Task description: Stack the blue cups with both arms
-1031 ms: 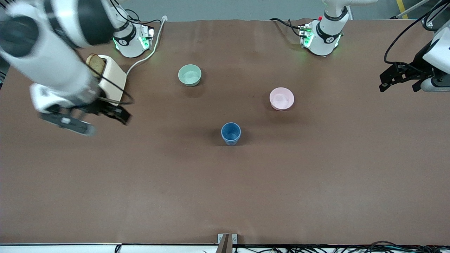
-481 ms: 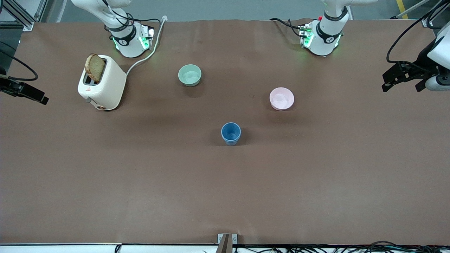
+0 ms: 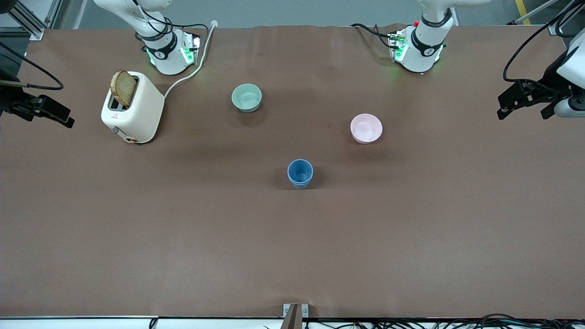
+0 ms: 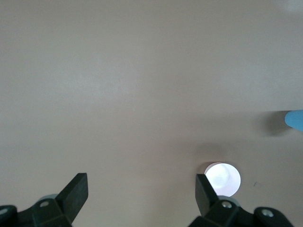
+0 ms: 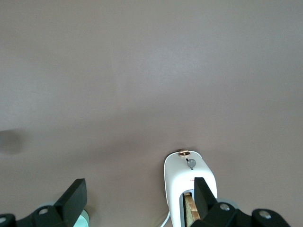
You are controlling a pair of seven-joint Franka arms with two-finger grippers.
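Observation:
One blue cup shape stands upright in the middle of the table, nearer the front camera than both bowls. No second separate blue cup is in view, and I cannot tell whether another cup sits inside it. Its edge shows in the left wrist view. My left gripper is open and empty, up over the left arm's end of the table, well apart from the cup. My right gripper is open and empty over the right arm's end, beside the toaster. Both wrist views show the jaws wide apart, left gripper and right gripper.
A pink bowl and a pale green bowl stand farther from the front camera than the cup. A white toaster with a slice of bread stands toward the right arm's end, with its cord.
The right arm has swung off from over the toaster to the table's end, then edged slightly back in. The left gripper has barely moved. The cup has stayed put.

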